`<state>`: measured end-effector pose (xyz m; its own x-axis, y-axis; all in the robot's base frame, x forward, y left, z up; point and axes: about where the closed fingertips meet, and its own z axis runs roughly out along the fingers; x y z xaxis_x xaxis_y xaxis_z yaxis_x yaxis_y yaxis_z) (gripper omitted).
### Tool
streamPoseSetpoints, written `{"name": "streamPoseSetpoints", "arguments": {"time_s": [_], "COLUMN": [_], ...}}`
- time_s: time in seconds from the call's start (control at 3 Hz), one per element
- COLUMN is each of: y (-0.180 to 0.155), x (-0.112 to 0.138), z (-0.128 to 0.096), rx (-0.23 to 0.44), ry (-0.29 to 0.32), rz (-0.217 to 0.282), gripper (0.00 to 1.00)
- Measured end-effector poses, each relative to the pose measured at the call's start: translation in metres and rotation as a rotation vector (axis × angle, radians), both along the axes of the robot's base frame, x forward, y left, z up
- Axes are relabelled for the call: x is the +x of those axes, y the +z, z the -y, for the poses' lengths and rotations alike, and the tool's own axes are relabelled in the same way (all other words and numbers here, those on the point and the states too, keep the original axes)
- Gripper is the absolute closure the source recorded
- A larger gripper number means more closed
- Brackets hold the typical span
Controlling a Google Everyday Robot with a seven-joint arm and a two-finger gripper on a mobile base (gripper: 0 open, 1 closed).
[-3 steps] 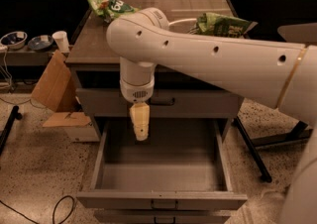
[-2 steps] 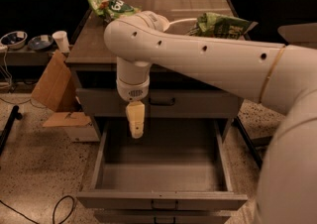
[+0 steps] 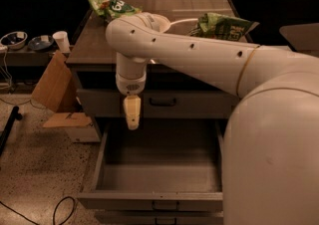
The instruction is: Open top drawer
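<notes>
tool (image 3: 132,123) hangs before the top drawer (image 3: 199,104) (left of its handle (image 3: 162,102)).

green bag (image 3: 110,6), back-l of cabinet top: white letters, poss. "gu", rest unreadable. gripper (image 3: 132,118) hangs in front of top drawer (image 3: 199,103), l of handle.

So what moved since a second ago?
The gripper slid a little to the left and slightly down. It hangs in front of the top drawer, left of the handle, and has not taken hold of it. The top drawer stayed shut, the lower drawer stayed open, and the bags on top did not move.
</notes>
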<state>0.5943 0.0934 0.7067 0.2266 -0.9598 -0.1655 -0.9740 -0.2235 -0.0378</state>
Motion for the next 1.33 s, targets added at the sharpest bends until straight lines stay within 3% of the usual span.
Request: {"name": "streamPoseSetpoints", "arguments": {"time_s": [0.67, 1.33], "y": [-0.018, -0.044], "x": [0.029, 0.034], "z": [-0.018, -0.031], "rx": [0.02, 0.019], "ry": [-0.049, -0.043], "rz": [0.014, -0.021], "gripper": [0.0, 0.0]}}
